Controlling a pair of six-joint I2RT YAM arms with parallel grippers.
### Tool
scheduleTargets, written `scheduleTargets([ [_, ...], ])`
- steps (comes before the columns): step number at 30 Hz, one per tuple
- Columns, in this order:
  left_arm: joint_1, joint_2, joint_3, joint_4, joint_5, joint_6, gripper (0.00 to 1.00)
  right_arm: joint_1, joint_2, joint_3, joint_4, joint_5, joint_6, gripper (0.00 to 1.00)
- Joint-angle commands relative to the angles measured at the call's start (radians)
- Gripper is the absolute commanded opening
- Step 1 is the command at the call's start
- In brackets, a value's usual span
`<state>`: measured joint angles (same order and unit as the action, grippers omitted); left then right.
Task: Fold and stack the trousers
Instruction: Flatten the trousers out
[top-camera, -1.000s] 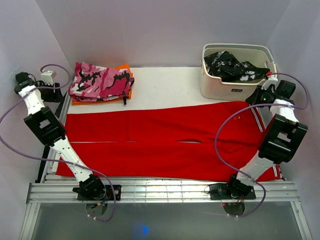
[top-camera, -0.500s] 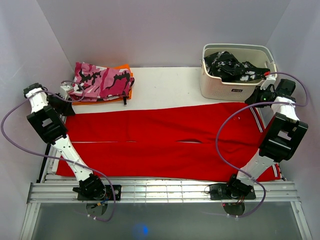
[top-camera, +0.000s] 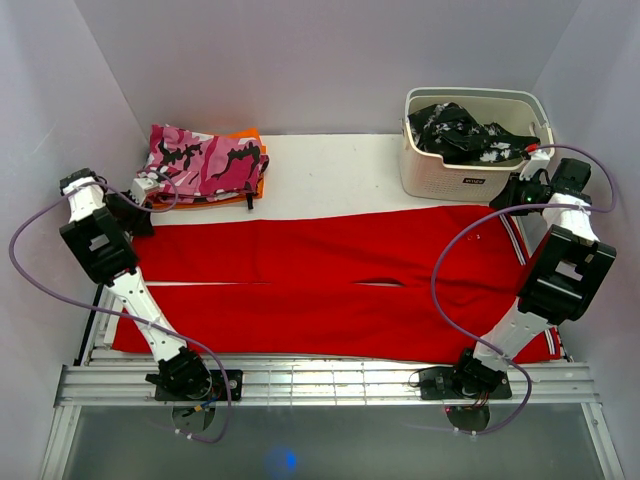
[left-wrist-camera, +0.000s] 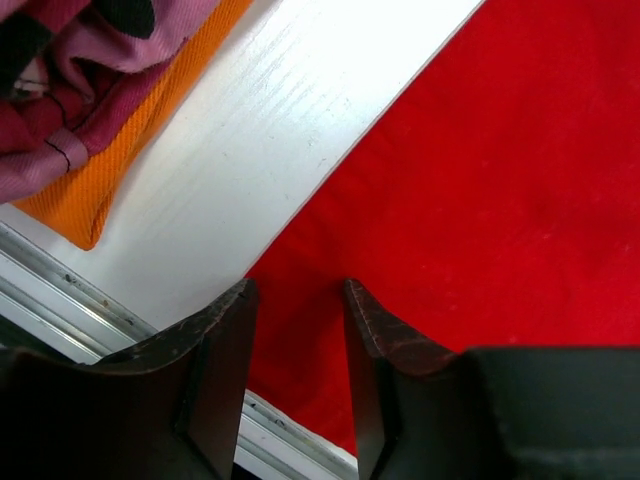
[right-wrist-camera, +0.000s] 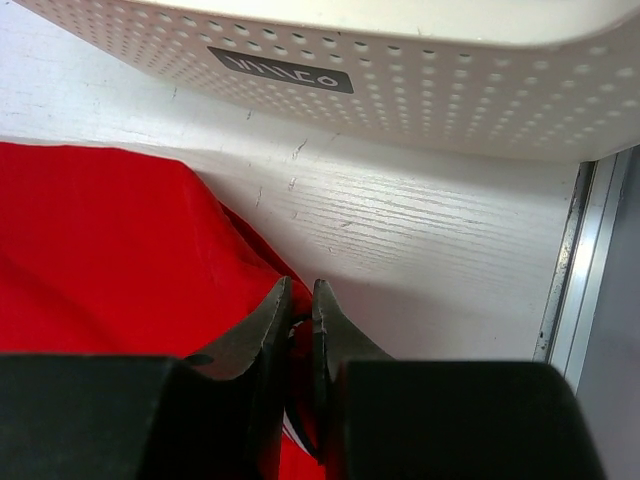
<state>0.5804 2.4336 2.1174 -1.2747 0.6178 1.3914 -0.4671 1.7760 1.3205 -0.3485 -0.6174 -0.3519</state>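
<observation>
The red trousers (top-camera: 330, 280) lie spread flat across the table, with white stripes at the right end. My left gripper (top-camera: 135, 218) hangs low over their far-left corner. In the left wrist view its fingers stand apart (left-wrist-camera: 298, 290), straddling the edge of the red cloth (left-wrist-camera: 480, 180), with nothing pinched between them. My right gripper (top-camera: 503, 202) is at the far-right corner beside the basket. In the right wrist view its jaws (right-wrist-camera: 300, 287) are shut on a raised fold of the trousers (right-wrist-camera: 100, 250).
A folded pink camouflage garment (top-camera: 200, 160) lies on an orange one (left-wrist-camera: 110, 160) at the back left. A white perforated basket (top-camera: 470, 175) with a black-and-white garment (top-camera: 460, 130) stands at the back right. A metal rail (top-camera: 320, 380) runs along the near edge.
My left arm has swung from the back-left wall down to the trousers' far-left corner, and its jaws have narrowed. The right arm has barely moved and keeps its hold.
</observation>
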Motion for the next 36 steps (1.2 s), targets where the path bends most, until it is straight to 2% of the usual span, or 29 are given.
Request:
scheduleTargets([
  [1,-0.011,0.001,-0.08,0.018,-0.075,0.06,0.5,-0.004,0.014,0.052,-0.032,-0.027,-0.032,0.08],
  [3,-0.011,-0.001,-0.1,0.018,-0.089,0.061,0.5,-0.004,0.017,0.063,-0.041,-0.027,-0.038,0.08],
  [7,-0.011,-0.013,-0.14,0.011,-0.098,0.069,0.18,-0.004,0.013,0.068,-0.06,-0.039,-0.048,0.08],
  [12,-0.004,-0.06,-0.133,0.04,-0.05,0.011,0.0,-0.008,-0.01,0.086,-0.087,-0.07,-0.071,0.08],
  [17,0.024,-0.19,-0.148,0.164,0.045,-0.066,0.0,-0.036,-0.024,0.137,-0.124,-0.108,-0.082,0.08],
  [23,0.056,-0.344,-0.264,0.282,0.115,-0.089,0.0,-0.062,-0.044,0.157,-0.167,-0.131,-0.125,0.08],
  [28,0.056,-0.384,-0.31,0.259,0.128,-0.051,0.0,-0.065,-0.044,0.154,-0.188,-0.147,-0.157,0.08],
  [32,0.053,-0.325,-0.226,0.147,0.157,-0.034,0.0,-0.065,-0.032,0.166,-0.216,-0.145,-0.18,0.08],
  [36,0.059,-0.361,-0.249,0.181,0.155,-0.048,0.0,-0.077,-0.05,0.177,-0.234,-0.169,-0.2,0.08],
])
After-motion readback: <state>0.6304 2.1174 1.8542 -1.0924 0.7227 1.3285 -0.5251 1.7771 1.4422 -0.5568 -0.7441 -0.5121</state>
